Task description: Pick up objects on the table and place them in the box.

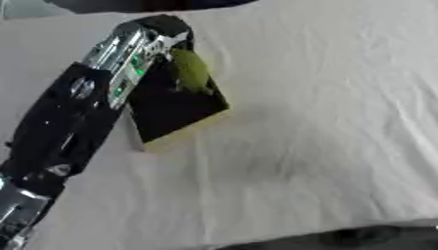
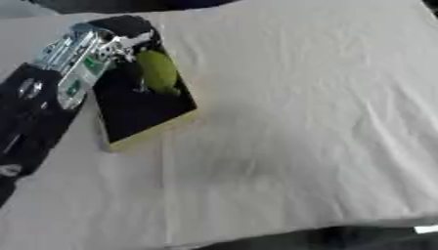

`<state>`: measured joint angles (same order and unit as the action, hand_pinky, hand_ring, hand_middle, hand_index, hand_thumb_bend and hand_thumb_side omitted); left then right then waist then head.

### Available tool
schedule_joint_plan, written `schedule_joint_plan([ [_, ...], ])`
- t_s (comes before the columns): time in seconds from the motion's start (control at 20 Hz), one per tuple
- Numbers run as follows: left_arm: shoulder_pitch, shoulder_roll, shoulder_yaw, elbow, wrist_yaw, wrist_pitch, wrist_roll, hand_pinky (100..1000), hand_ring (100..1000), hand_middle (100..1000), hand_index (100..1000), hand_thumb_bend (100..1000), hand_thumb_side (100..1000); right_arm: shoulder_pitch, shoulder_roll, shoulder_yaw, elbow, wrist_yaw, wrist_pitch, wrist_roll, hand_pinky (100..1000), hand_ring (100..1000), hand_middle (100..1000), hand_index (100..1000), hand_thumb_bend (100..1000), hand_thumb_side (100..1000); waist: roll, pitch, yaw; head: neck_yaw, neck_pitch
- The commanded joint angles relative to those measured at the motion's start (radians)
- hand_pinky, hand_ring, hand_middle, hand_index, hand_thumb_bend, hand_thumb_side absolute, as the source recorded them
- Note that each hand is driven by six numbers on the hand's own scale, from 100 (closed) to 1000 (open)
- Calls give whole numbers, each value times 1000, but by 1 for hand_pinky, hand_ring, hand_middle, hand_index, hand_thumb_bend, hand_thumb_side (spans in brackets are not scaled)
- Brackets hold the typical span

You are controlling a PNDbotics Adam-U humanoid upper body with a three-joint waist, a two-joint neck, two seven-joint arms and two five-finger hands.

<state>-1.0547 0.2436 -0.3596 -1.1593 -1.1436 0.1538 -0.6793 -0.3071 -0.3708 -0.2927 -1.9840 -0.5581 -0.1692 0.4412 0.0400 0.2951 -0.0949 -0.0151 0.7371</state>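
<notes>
Left hand [image 1: 163, 34] over box [image 1: 175, 114] | green object [image 1: 190, 71] at far edge | cloth [image 1: 325, 122] bare rightward

My left arm [image 1: 60, 122] is mostly black along its length, with a silver section toward the wrist that carries small green lights. My left hand [image 1: 163, 27] at eleven o'clock is black. The box [image 1: 175, 105] beside it is black inside, with a pale yellow-green rim along its near edges. The fruit [image 1: 190, 71] over the box is plain olive green, unpatterned. The cloth [image 1: 325, 122] is plain off-white with soft grey creases. At six o'clock its edge meets a dark strip.
</notes>
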Motion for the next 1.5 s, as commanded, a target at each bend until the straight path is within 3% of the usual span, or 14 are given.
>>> schedule_joint_plan([
  [0.05, -13, 6, 15, -17, 6, -32, -3, 845, 888, 874, 915, 786, 113, -6, -15, -8, -16, 1, 0, 0, 900, 745, 579, 843, 100, 597, -8, -18, 2, 1, -9],
  [0.25, -21, 19, 54, -80, 4, -15, 33, 820, 852, 838, 889, 671, 100, -7, -16, -9, -16, 0, 0, 0, 900, 745, 579, 843, 100, 597, -9, -19, 5, 0, -8],
  [0.3, -20, 23, 62, -104, 7, -6, 48, 804, 820, 811, 878, 580, 100, -7, -16, -9, -16, -1, -1, 0, 899, 744, 579, 843, 100, 596, -9, -18, 5, 0, -7],
  [0.4, -29, 33, 102, -193, 39, -7, 105, 791, 787, 777, 859, 480, 100, -8, -19, -11, -16, -1, -5, -3, 898, 744, 580, 842, 100, 595, -11, -19, 9, -5, -3],
  [0.55, 30, 98, 153, -478, 244, 55, 343, 756, 741, 731, 832, 386, 100, -13, -26, -14, -16, -4, -13, -10, 897, 743, 580, 842, 100, 594, -8, -18, 12, -13, 2],
  [0.7, 73, 167, 194, -660, 474, 104, 527, 727, 704, 692, 813, 336, 100, -15, -35, -17, -16, -7, -21, -17, 894, 742, 581, 841, 100, 592, -6, -19, 18, -22, 8],
  [0.85, 137, 237, 242, -795, 680, 113, 712, 722, 701, 689, 816, 340, 100, -16, -43, -21, -16, -9, -31, -25, 893, 741, 581, 841, 100, 591, -8, -19, 23, -29, 8],
  [1.0, 198, 290, 278, -835, 834, 46, 863, 724, 708, 699, 823, 375, 100, -17, -50, -24, -16, -13, -44, -33, 890, 741, 582, 840, 100, 589, -11, -19, 30, -29, 9],
  [1.15, 255, 336, 302, -840, 909, -40, 961, 724, 711, 702, 826, 389, 100, -20, -54, -25, -16, -17, -51, -42, 888, 740, 583, 840, 100, 588, -15, -20, 36, -28, 6],
  [1.3, 322, 376, 321, -841, 932, -105, 1004, 733, 721, 713, 833, 452, 100, -22, -59, -26, -16, -21, -60, -51, 888, 741, 586, 840, 100, 588, -18, -22, 41, -28, 3],
  [1.5, 439, 358, 352, -841, 970, -177, 1019, 737, 724, 716, 848, 475, 100, -18, -56, -30, -16, -20, -60, -70, 892, 748, 593, 842, 100, 589, -25, -25, 49, -28, 3],
])
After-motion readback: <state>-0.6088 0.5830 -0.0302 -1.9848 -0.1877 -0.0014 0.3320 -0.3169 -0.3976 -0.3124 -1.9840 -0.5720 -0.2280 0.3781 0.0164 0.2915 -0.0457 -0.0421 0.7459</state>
